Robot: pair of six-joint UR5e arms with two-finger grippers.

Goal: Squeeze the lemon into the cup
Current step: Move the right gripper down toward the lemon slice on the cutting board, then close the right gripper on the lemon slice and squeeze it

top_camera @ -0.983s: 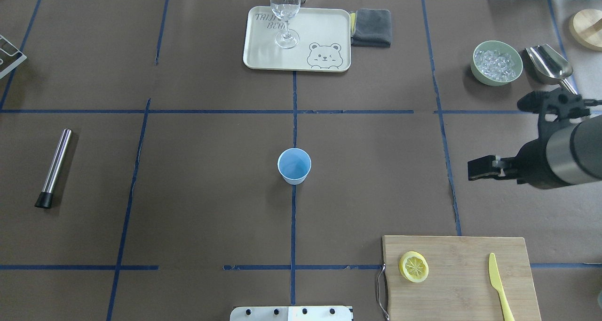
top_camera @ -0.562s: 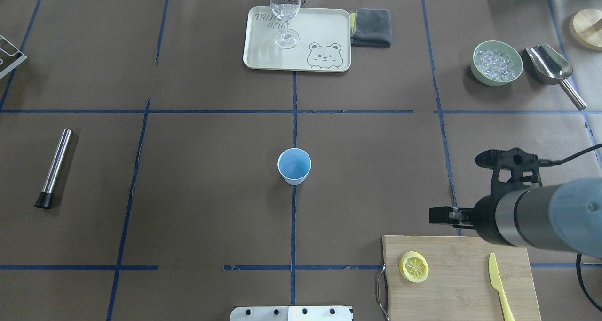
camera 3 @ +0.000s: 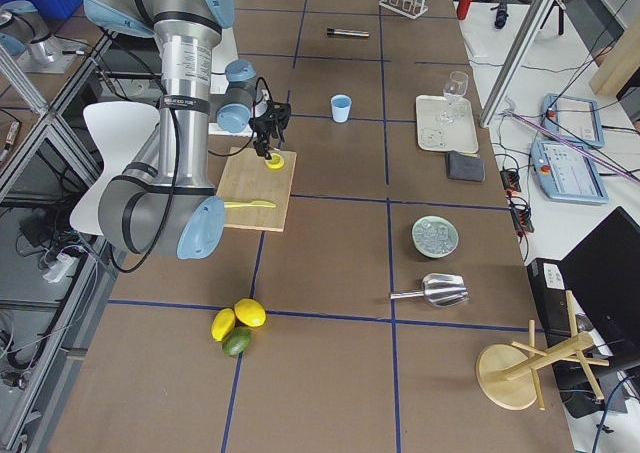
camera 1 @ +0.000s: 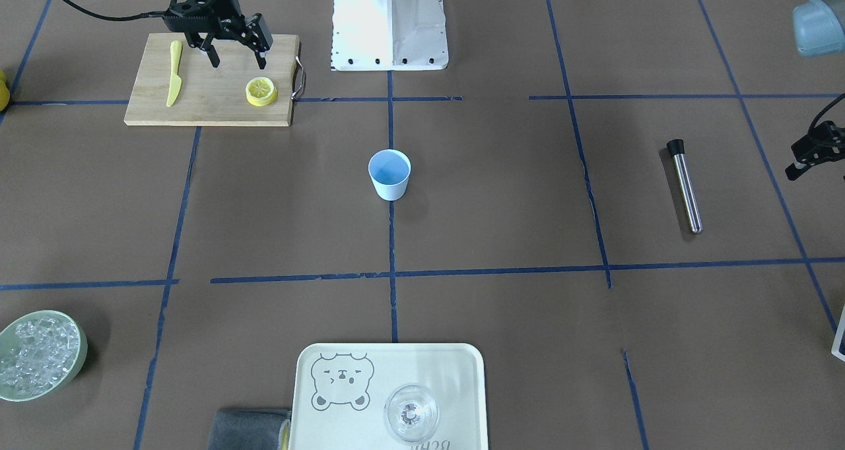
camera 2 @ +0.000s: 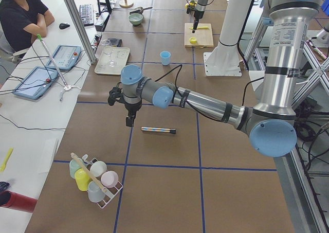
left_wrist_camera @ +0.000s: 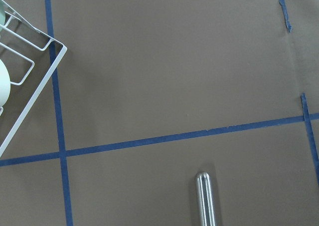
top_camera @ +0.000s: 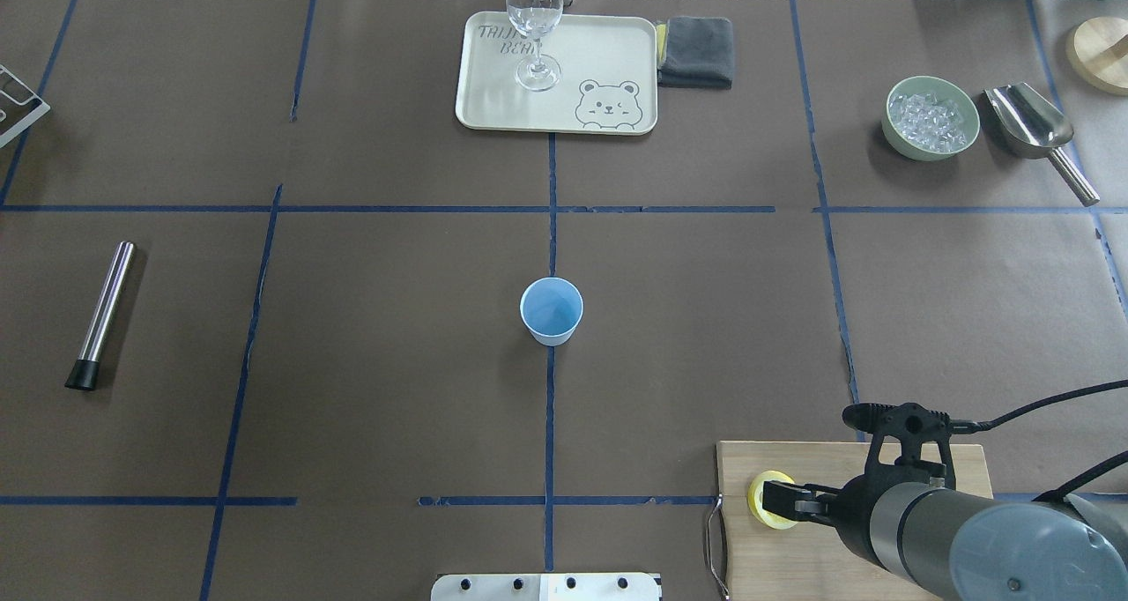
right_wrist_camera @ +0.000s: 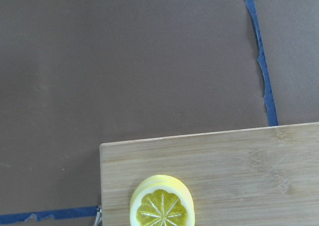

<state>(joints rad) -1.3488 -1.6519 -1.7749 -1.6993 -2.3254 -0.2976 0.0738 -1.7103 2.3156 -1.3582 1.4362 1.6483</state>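
Cup (camera 1: 389, 173) is standing upright mid-desk. Left gripper (camera 2: 129, 121) is hanging near the left end, spread wide open. At the robot's edge, right gripper (camera 1: 237, 57) is hovering, fingers spread wide, close by the lemon (camera 1: 261, 91) lying on the cutting board (camera 1: 198, 110).

I'm looking into a robotics lab: the table (top_camera: 352, 143) is papered brown and gridded with blue tape (top_camera: 397, 209), and two big jointed arms (camera 2: 205, 102) rise from a white pedestal (camera 1: 389, 24) at its edge. Aluminium posts (camera 2: 78, 22) frame the rig, and an operator (camera 2: 23, 17) is at a side bench (camera 2: 20, 140) with two teach pendants (camera 2: 64, 57) and a keyboard (camera 2: 85, 14).
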